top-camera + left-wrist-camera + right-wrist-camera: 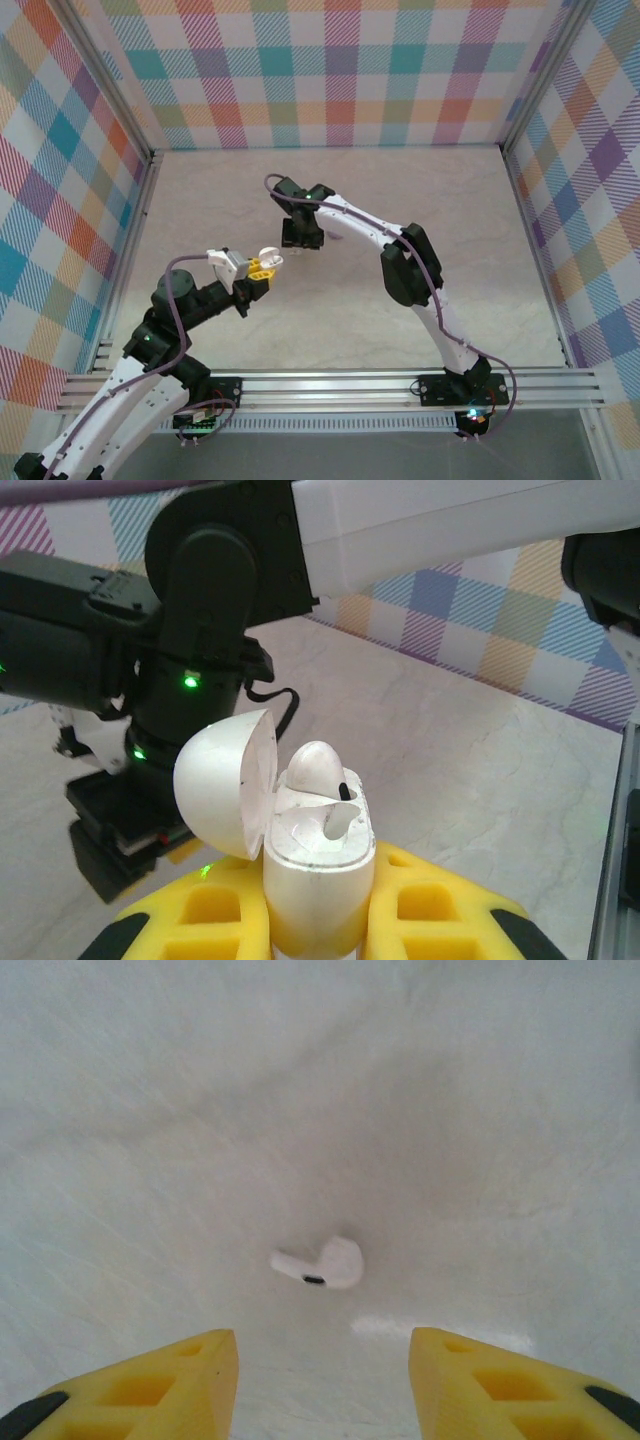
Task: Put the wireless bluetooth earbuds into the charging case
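Hovering above the loose earbud (pixel 325 1263), right gripper (pixel 325 1365) jaws stand released; it looks light and slick, so pinch its bulb. Left gripper (pixel 318 925) jaws clench the charging case (pixel 318 855).

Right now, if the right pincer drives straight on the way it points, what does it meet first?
Probably the white earbud lying on the table, ahead of the right pincer and centred between its open fingers; depth is unclear.

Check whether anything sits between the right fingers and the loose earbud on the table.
Nothing visible does. The earbud lies alone on the bare table, just ahead of the right gripper, whose fingers stand apart. The case has its lid open.
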Motion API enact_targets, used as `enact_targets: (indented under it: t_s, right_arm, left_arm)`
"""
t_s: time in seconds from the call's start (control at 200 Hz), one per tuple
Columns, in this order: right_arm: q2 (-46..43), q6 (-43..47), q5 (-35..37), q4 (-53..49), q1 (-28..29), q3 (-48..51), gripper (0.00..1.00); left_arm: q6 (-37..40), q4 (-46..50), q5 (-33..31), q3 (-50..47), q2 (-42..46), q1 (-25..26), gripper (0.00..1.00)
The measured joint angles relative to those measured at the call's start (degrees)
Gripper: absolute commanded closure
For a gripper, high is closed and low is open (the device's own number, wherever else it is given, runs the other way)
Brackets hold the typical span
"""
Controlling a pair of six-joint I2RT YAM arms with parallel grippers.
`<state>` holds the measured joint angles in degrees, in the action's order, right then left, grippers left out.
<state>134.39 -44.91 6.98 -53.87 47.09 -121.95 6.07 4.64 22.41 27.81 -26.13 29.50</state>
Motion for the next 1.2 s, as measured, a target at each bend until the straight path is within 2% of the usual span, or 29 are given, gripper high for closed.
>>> enact_targets:
  t_s: [0.14, 0.425, 0.53, 0.87, 1.2]
  right_arm:
    - [2.08, -3.43, 3.32, -1.14, 0.02, -4.33, 0.5]
    - [15.54, -5.66, 6.67, -7.32, 0.11, -18.03, 0.51]
    - [15.72, -5.31, 7.39, -8.37, 0.55, -19.08, 0.51]
    - [9.05, -2.62, 9.51, -4.5, 2.56, -5.51, 0.49]
    - [4.04, -1.6, 8.11, -0.2, 2.86, 3.45, 0.48]
  left_arm:
    - [0.02, 1.01, 0.28, 0.02, 2.03, 0.0, 1.0]
    - [0.48, 2.34, 1.81, 0.37, 3.19, 0.0, 1.0]
    - [1.09, 3.91, 2.4, 0.57, 3.56, 0.0, 1.0]
    - [1.05, 4.94, 2.54, 0.57, 6.36, 0.0, 1.0]
    - [0.87, 5.86, 2.6, 0.57, 6.38, 0.0, 1.0]
